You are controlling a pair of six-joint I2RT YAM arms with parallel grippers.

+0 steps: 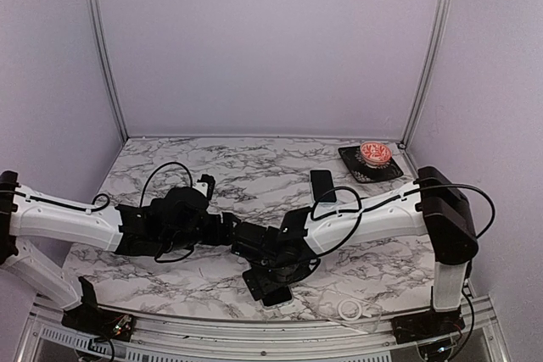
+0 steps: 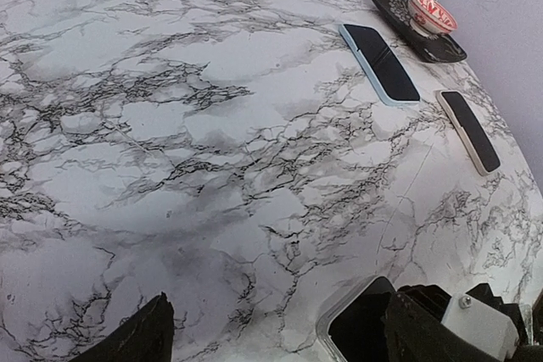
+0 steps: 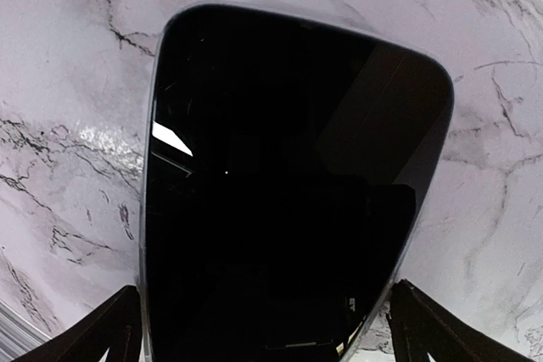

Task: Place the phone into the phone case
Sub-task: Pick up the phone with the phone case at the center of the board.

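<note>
A phone (image 3: 288, 184) with a black screen lies flat on the marble table, a pale case rim (image 3: 146, 209) around its edge. My right gripper (image 3: 263, 336) hangs right over it, open, one finger beside each long side and neither gripping. From above, the phone (image 1: 277, 296) pokes out below the right gripper (image 1: 271, 275) near the front edge. One corner of the cased phone (image 2: 361, 328) sits by the right finger of my left gripper (image 2: 276, 347). That gripper is open, with mostly bare marble between its fingers. The left gripper (image 1: 242, 243) meets the right one at the table's middle front.
Further back on the right lie a phone in a light blue case (image 2: 379, 63) and a dark phone in a white case (image 2: 469, 130). A black tray (image 1: 371, 172) with a red-patterned bowl (image 1: 374, 153) sits in the back right corner. A white ring (image 1: 349, 308) lies at the front edge.
</note>
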